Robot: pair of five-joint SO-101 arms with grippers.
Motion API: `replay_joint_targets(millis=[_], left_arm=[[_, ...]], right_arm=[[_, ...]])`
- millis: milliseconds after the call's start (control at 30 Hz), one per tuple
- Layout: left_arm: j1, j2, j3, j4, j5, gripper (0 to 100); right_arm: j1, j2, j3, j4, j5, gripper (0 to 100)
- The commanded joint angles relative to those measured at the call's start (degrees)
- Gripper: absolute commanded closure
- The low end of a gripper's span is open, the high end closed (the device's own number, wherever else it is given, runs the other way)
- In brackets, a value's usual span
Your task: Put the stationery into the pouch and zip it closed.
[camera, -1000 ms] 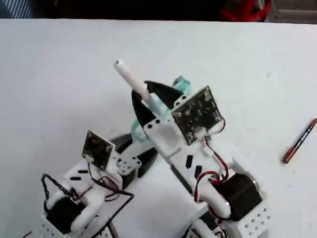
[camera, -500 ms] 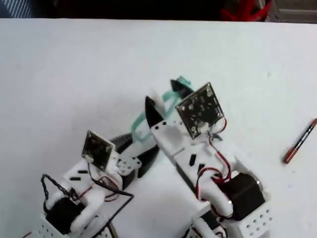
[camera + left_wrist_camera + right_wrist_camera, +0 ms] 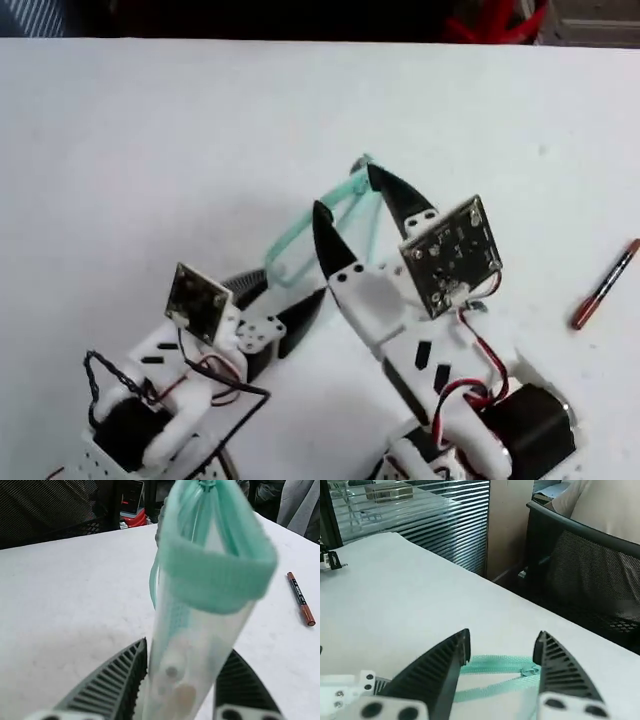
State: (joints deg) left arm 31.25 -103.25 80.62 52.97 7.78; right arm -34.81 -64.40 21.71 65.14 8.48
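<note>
1. Pouch (image 3: 305, 230), high view: sits over the table (image 3: 150, 130) between both arms. My left pincer (image 3: 290, 285) is at its near end. My right pincer (image 3: 345, 190) is spread at the far end, one finger on each side of the teal zip (image 3: 335, 197). One red pen (image 3: 604, 286) lies well apart, near the table's right edge.
2. Left wrist view: left pincer (image 3: 187, 647) pinches the clear pouch (image 3: 200, 605), mouth gaping. A white item (image 3: 172, 671) shows through the wall. The red pen (image 3: 300, 598) lies on the table beyond.
3. Right wrist view: right pincer (image 3: 503, 631) is wide apart, gripping nothing, with the teal zip (image 3: 490, 664) below the gap.
</note>
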Motion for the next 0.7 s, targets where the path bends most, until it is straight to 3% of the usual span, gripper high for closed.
replay_joint_targets(millis=[0, 133, 233, 433, 667], left_arm=[[0.0, -0.7, -3.4, 0.3, 0.2, 79], [-9.7, -0.7, -5.5, -0.1, 1.6, 79], [-3.5, -0.7, -2.5, -1.7, 1.7, 79], [-2.0, -0.7, -5.4, 0.4, -0.7, 83], [0.4, -0.7, -6.2, 1.8, -1.1, 83]], right_arm=[[4.1, 0.4, -2.2, 0.1, 2.9, 79.7], [15.0, 0.0, -2.3, 1.3, 3.7, 79.7], [25.8, 0.7, -1.2, 3.4, 3.7, 79.7], [43.6, 3.6, 4.8, 5.4, 5.7, 79.7], [62.9, 13.5, 11.4, -2.5, 10.4, 79.4]])
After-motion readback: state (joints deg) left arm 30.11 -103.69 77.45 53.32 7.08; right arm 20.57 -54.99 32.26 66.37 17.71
